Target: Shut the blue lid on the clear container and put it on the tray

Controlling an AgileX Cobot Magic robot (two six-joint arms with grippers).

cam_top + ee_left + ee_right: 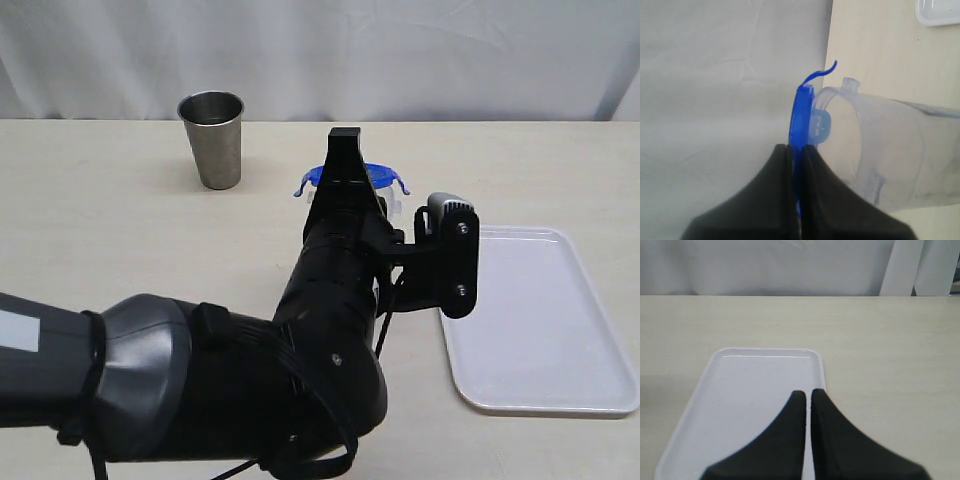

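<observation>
My left gripper is shut on the edge of the blue lid, which sits edge-on against the open mouth of the clear container. One lid tab curls outward past the rim. In the exterior view my left gripper reaches over the table's middle. The blue lid shows just behind the gripper, and the arm hides most of the clear container. The white tray lies flat to the right. My right gripper hangs shut and holds nothing, short of the tray.
A grey steel cup stands upright at the back left of the table. A white curtain hangs behind the table's far edge. The black camera mount on the left wrist juts out toward the tray.
</observation>
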